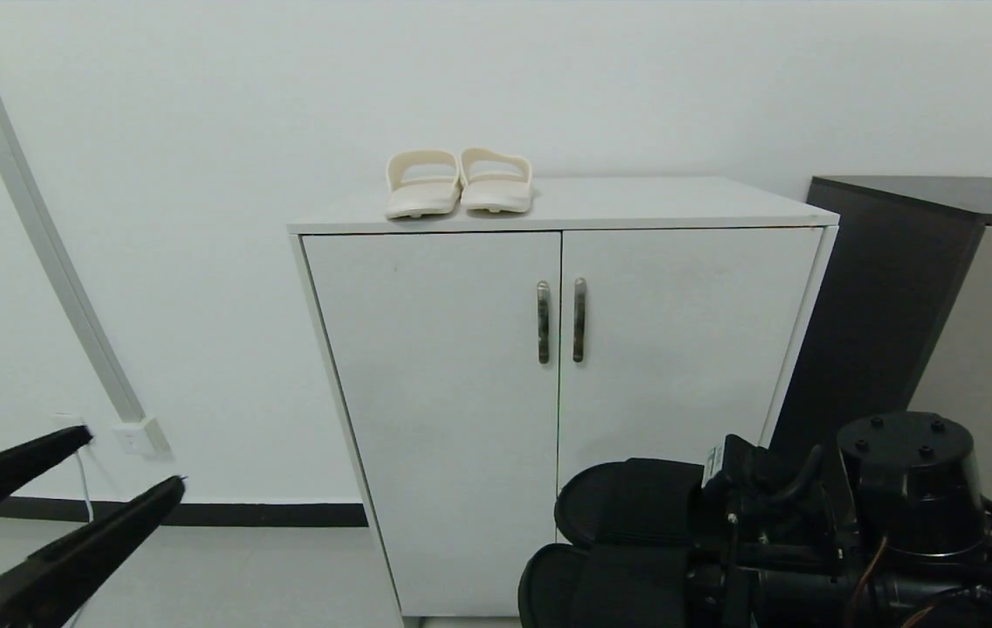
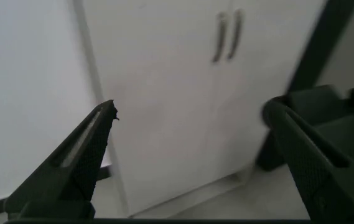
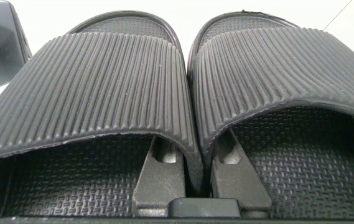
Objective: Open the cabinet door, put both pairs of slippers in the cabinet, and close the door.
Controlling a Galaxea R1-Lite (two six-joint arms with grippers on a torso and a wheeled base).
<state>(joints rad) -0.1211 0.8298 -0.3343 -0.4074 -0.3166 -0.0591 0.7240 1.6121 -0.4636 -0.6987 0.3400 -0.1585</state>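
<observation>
White wall (image 1: 155, 174) behind.

Head view: cabinet (image 1: 426, 392) shut, handles (image 1: 543, 321) centre. Cream slippers (image 1: 434, 187) on top, 12 o'clock. Black slippers (image 1: 626, 506) at 5 o'clock, before right door (image 1: 687, 349), prob. in its swing. Dark cupboard (image 1: 879, 305) at 3 o'clock.

Left wrist view: left pincer (image 2: 192, 109) wide apart, empty, free for a handle.

Right wrist view: right pincer (image 3: 196, 177) clamps the black pair's touching inner walls, so both carry together.

Black slippers (image 1: 626, 506) run off the head view's lower edge

Black ribbed slippers (image 1: 626, 506), cream slippers (image 1: 459, 183)
</observation>
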